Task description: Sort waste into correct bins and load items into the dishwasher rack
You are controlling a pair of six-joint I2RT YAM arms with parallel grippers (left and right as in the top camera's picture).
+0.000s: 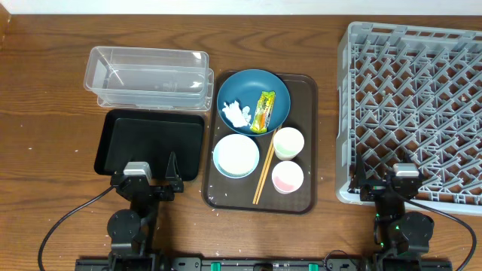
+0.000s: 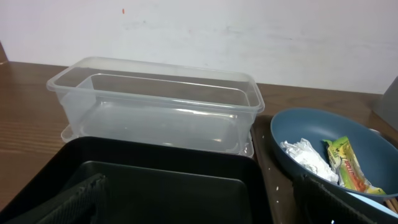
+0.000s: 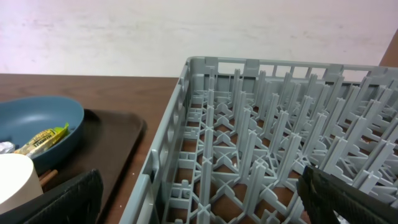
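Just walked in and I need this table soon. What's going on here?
Nothing is being handled yet. The left hand and right hand sit at the near edge, open and empty. The crumpled tissue and snack wrapper lie in the dark-blue bowl on the brown tray. The clear tub, black tray and dishwasher rack hold nothing.

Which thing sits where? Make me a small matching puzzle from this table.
Things:
1. snack wrapper
2. chopsticks
3. clear tub
4. dishwasher rack

Places:
A. far right of the table
B. in the dark-blue bowl
C. just beyond the black tray
D. on the brown tray, beside the light-blue bowl

Pairs: 1-B, 2-D, 3-C, 4-A.
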